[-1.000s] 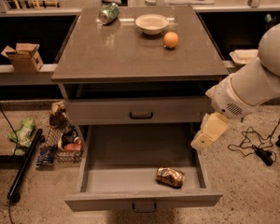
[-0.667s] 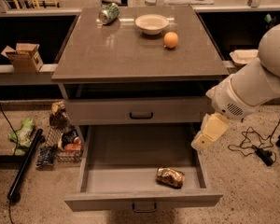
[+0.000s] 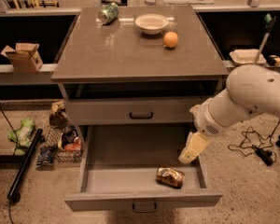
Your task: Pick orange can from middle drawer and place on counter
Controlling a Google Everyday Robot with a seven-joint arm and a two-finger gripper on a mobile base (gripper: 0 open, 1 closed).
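Reach step: gripper (image 3: pixel 189 152) over the open drawer (image 3: pixel 116 172), can (image 3: pixel 170 177) not yet grasped.
The gripper hangs at the drawer's right wall, near the can but apart from it; spread or closed, can't tell. Can lies on its side, front right of the drawer floor. Next move likely: drop down-left onto the can, clamp, lift to the counter (image 3: pixel 130 50).

The middle drawer (image 3: pixel 113 181) is standing pulled out, and the orange can (image 3: pixel 170 177) is lying on its side on the drawer floor near the front wall, right of centre. The gripper (image 3: pixel 192 149) is hanging over the drawer's right side, above and just right of the can, apart from it. On the counter (image 3: pixel 126 52) a green can (image 3: pixel 108 13), a white bowl (image 3: pixel 151 23) and an orange fruit (image 3: pixel 170 39) are sitting toward the back.
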